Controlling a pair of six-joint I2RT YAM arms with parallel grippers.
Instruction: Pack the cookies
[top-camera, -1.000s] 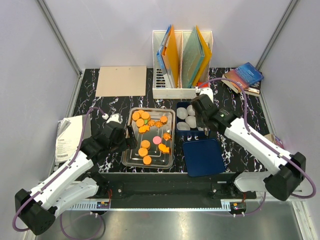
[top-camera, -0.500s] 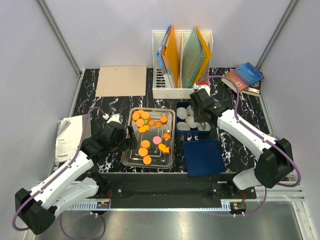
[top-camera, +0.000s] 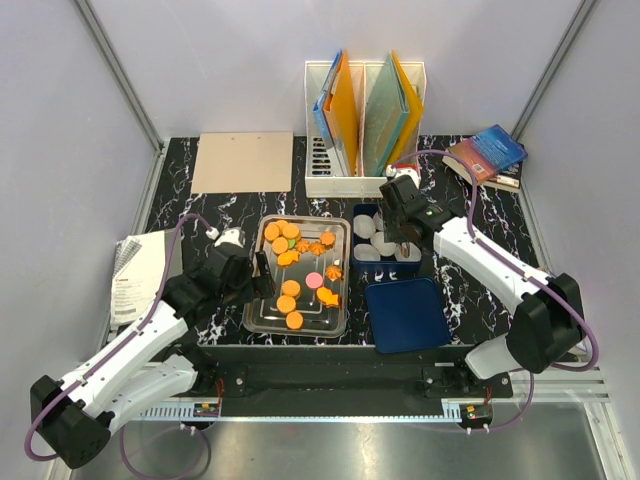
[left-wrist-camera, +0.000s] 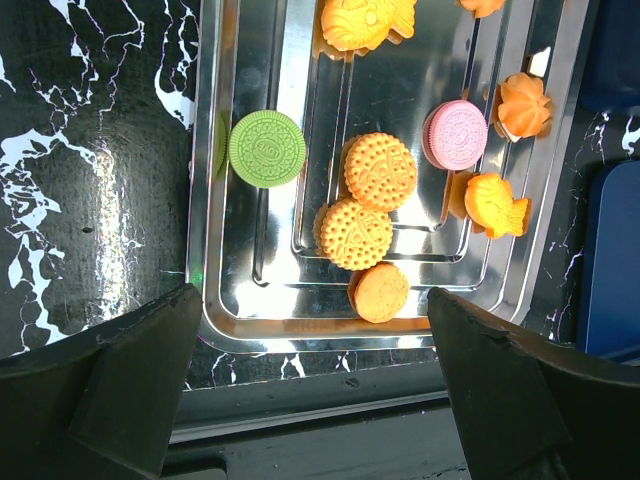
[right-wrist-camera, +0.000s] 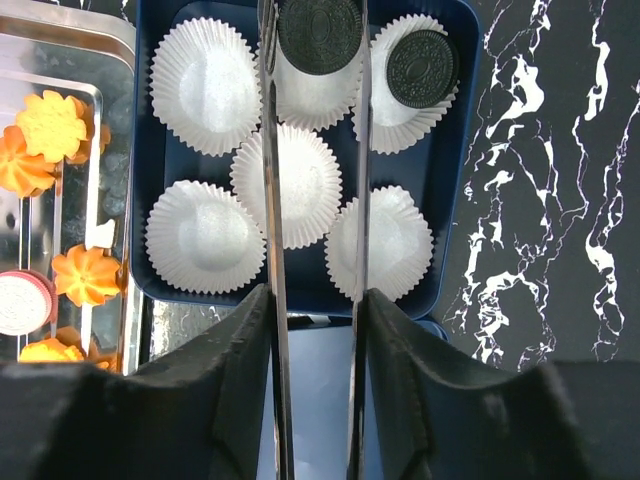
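Several cookies lie in the metal tray: mostly orange, one pink, one green. The left wrist view shows the green one, the pink one and orange ones. My left gripper is open and empty over the tray's near left edge. My right gripper is opening to let go of a black cookie over a back cup of the blue box. Another black cookie lies in the back right paper cup.
The blue box holds several white paper cups, most of them empty. Its blue lid lies in front of it. A file rack, a brown board, books and papers stand around.
My right arm has shifted a little and lowered the black cookie over the box's back cups. The left arm has not moved.
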